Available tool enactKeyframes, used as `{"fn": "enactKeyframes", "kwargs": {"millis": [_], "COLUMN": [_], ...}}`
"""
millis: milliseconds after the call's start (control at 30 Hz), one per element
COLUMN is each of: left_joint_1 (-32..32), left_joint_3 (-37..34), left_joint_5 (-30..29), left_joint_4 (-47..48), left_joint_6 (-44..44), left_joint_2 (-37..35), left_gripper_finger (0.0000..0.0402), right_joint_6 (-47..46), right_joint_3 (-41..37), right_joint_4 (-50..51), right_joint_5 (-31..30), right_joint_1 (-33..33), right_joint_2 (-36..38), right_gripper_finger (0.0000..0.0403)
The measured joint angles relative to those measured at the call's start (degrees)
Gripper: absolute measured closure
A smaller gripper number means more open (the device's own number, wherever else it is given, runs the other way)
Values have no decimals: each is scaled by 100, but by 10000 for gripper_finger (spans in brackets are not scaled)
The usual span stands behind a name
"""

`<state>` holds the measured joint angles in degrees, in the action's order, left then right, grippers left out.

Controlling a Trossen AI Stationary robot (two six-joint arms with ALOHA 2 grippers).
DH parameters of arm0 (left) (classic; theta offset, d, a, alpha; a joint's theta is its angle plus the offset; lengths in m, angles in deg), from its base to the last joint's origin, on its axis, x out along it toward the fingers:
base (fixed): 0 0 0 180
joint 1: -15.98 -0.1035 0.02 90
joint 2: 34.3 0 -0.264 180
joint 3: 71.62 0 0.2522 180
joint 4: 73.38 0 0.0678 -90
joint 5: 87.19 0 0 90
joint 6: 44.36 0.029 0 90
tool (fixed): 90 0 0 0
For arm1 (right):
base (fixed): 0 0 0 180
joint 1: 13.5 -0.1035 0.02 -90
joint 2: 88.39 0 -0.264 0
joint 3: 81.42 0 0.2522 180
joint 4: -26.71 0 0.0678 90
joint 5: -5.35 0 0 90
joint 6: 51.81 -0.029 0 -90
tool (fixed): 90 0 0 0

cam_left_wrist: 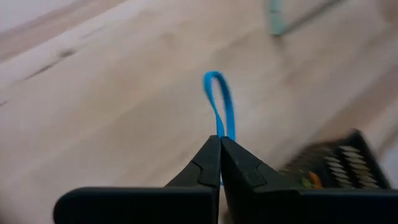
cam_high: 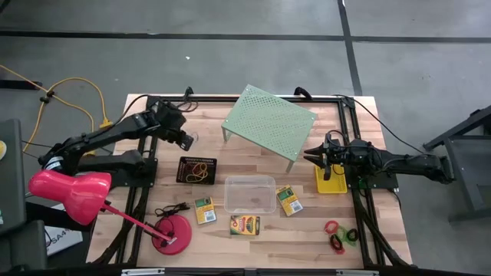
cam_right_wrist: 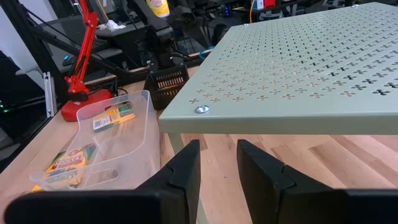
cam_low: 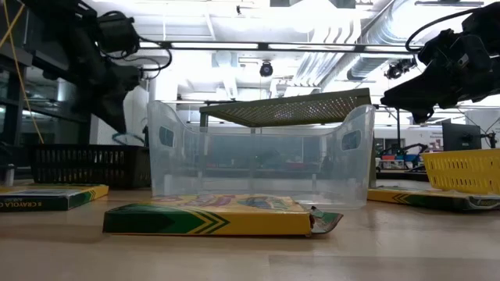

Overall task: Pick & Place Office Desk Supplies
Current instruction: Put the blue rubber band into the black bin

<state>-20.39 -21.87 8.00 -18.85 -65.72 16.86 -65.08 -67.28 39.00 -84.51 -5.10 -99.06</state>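
1. The left gripper (cam_left_wrist: 219, 146) is clenched on a thin blue rubber band (cam_left_wrist: 219, 102), which sticks out from between its fingertips as a narrow loop. It hangs in the air above the bare wood, on the far-left part of the table (cam_high: 322, 245).

2. The band is pinched at one end so that the rest dangles free, which probably makes it easy to drop into a container.

3. The small black mesh tray (cam_high: 197, 169) sits just near of this gripper and already holds a tangle of coloured bands. I judge it to be the likely place for the blue one.

4. The right gripper (cam_right_wrist: 217, 162) waits on the right side, above the yellow basket (cam_high: 331, 184) and beside the pale green perforated shelf (cam_high: 268, 123). Its fingers stand partly apart with nothing between them.

5. The clear tub (cam_high: 249, 194) stands in the middle and looks empty.

6. Three green-and-yellow card boxes (cam_high: 245, 225) lie on the wood around the tub's near side.

7. The little rings (cam_high: 340, 234), red, green and black, lie at the near right, untouched.
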Motion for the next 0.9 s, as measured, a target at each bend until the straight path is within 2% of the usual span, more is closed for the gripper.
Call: {"fn": "enactKeyframes", "kwargs": {"millis": [133,433,733,900], "left_joint_1": [342,1386,2654,3188], "left_joint_3": [0,0,0,1], "left_joint_5": [350,581,533,78], "left_joint_4": [-191,-228,-227,-227], "left_joint_6": [194,508,167,-59], "left_joint_2": [-1,1,4,4], "left_gripper_finger": [401,401,401,401], "right_joint_6": [2,1,2,0], "right_joint_3": [0,0,0,0], "right_joint_4": [1,2,2,0], "right_joint_5": [0,1,0,0], "right_joint_1": [2,1,1,2], "right_joint_2": [0,0,0,2], "right_gripper_finger": [309,309,309,309]}}
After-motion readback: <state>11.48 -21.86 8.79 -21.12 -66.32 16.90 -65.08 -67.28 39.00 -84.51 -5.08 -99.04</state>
